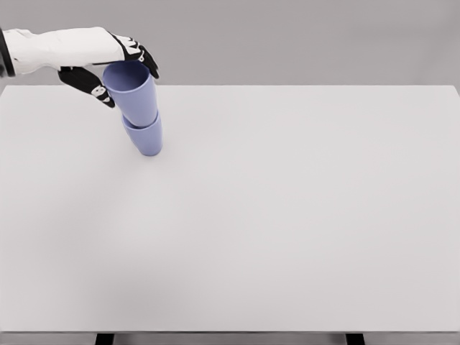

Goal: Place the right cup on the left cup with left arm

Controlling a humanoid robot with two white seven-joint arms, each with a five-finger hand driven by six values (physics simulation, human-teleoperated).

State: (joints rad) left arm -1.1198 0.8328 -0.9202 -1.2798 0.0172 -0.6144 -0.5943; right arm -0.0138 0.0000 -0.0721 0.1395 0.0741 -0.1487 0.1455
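Cup (131,90) is held above the lower cup (146,136) at the desk's (287,215) far left, the left robot hand (118,68) grasping its rim. Line it up and lower it in, then ease the fingers apart gently and lift straight away so the stack stays upright.

White table (287,230) filling most of the view, two dark legs (105,338) under its near edge, plain grey backdrop (302,39)

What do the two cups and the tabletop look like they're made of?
The two lavender-blue tapered cups, upper held above lower, look like matte plastic: uniform colour, soft shading, no glints. The pale grey flat tabletop looks like smooth matte laminate, though a render leaves that open.
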